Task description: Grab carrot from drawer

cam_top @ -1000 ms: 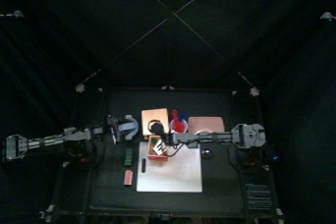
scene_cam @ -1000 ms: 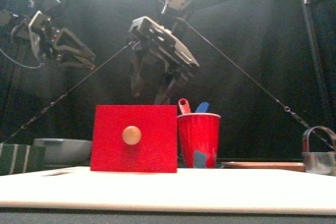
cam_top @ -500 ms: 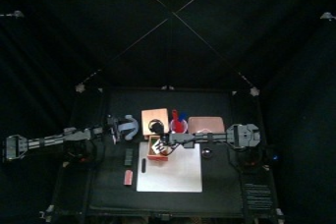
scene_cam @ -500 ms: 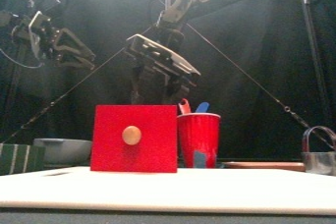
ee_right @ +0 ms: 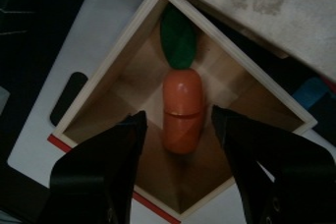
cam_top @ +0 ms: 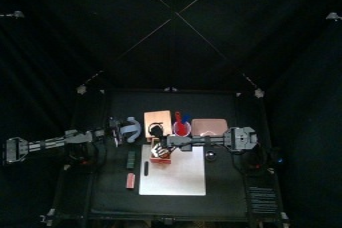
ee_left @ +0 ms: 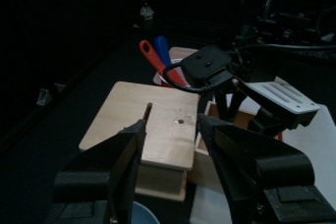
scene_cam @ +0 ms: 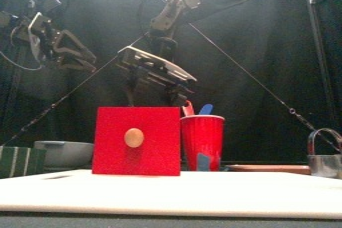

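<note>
The right arm has dipped lower over the carrot (ee_right: pixel 183 117), which lies inside the drawer (ee_right: pixel 112 110), jaws spread wide either side, apparently not touching. Left gripper (ee_left: pixel 175 159) hangs released near the box (ee_left: pixel 144 135).

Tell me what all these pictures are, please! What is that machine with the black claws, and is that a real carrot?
It is a robot with two black arms at a small table. One picture looks down from high above, one looks level from the table's front edge, and two come from cameras on the robot's wrists. The right end effector is open and hangs just above a toy carrot, orange with a green top, lying in a wooden drawer. It holds nothing yet. The left end effector is open too, waiting by the tan wooden box. From the front you also see a red square panel with a knob and a red cup holding red and blue things.
</note>
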Robot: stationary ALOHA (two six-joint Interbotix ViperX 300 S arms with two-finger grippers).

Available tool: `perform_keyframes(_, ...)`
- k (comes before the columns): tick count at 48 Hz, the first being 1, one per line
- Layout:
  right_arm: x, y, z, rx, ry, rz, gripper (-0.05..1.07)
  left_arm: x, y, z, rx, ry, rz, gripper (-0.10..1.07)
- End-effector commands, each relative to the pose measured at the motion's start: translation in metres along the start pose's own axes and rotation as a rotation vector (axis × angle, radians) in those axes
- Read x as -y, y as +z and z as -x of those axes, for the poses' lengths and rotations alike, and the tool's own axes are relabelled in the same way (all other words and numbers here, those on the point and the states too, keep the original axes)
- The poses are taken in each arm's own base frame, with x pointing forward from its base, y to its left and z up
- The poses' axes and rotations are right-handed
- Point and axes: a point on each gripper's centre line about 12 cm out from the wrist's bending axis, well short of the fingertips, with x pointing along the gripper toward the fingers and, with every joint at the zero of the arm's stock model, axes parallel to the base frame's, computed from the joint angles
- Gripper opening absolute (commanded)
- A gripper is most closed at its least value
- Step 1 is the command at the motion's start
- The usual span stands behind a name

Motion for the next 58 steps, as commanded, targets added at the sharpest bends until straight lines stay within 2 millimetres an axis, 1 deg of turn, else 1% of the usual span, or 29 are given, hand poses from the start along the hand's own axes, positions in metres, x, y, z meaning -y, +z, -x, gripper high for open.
perform_keyframes(1, -0.004, 0.008, 0.015, 0.027, 0.031, -0.008, 0.88, 0.000, 0.006, -0.001, 0.021, 0.000, 0.000, 0.84)
perform_keyframes(11, -0.003, 0.005, 0.002, 0.010, 0.011, -0.008, 0.88, 0.000, 0.005, -0.001, 0.018, 0.000, 0.000, 0.84)
perform_keyframes(31, -0.001, 0.007, -0.009, 0.001, -0.005, -0.011, 0.88, 0.000, 0.004, -0.001, 0.017, 0.001, 0.002, 0.84)
perform_keyframes(58, 0.004, 0.001, -0.028, -0.023, -0.045, 0.009, 0.88, 0.000, 0.003, -0.001, 0.014, 0.001, 0.003, 0.84)
